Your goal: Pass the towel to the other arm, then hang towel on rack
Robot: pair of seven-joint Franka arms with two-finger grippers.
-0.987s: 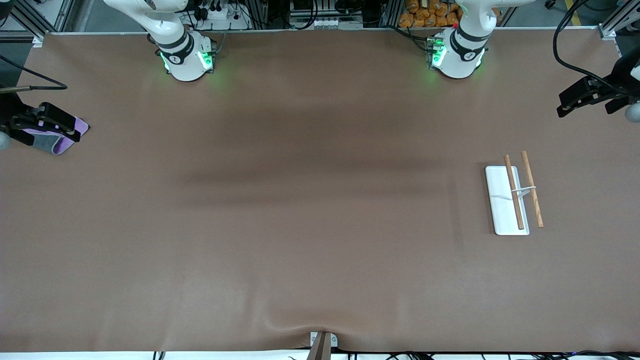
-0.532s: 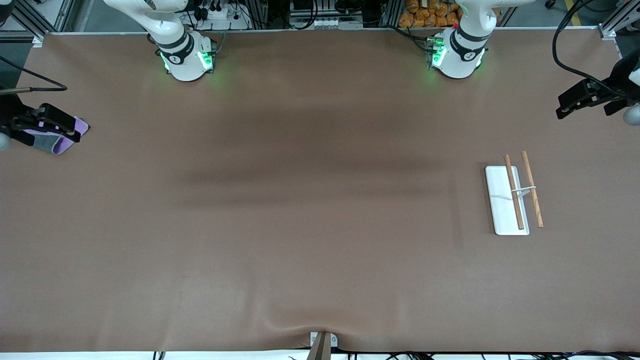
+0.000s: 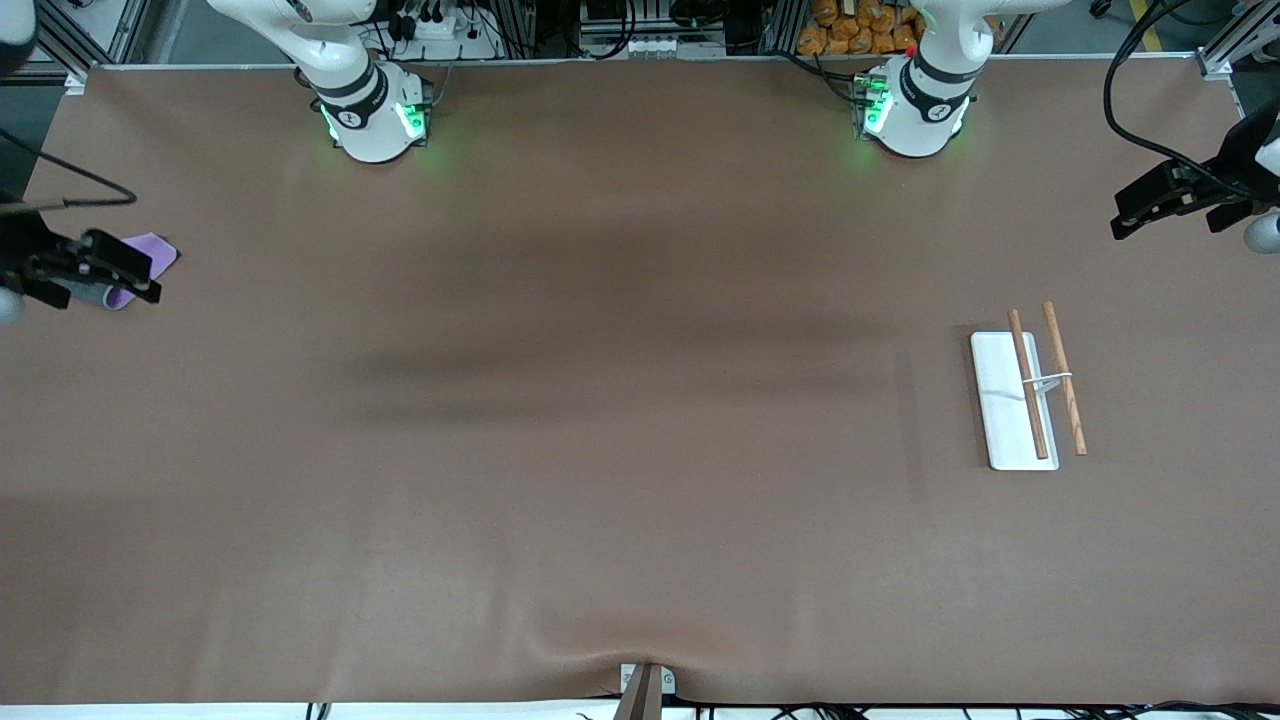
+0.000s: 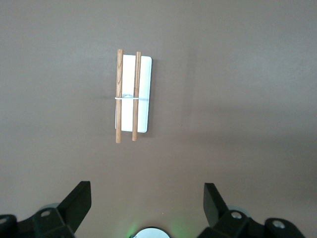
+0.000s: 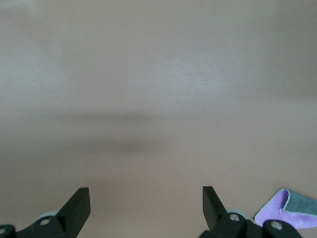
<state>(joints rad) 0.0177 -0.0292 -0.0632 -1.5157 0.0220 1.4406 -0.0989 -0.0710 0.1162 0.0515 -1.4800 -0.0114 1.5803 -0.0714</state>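
While spread wide and empty, right gripper [image 3: 118,272] hovers at the right arm's end of the brown table [image 3: 640,400], high above and off to one side of the small soft purple towel with grey reverse [image 3: 138,255] lying flat beneath. Left gripper [image 3: 1150,205], also spread wide and empty, hangs at the left arm's end, near the white-based rack with two wooden rods [image 4: 130,96] resting on the table.

You've got the front camera high, facing the bases across the table [image 3: 640,450]. Your left wrist view looks down on the rack [image 4: 132,94], shared with front; your right wrist catches the towel [image 5: 290,208].
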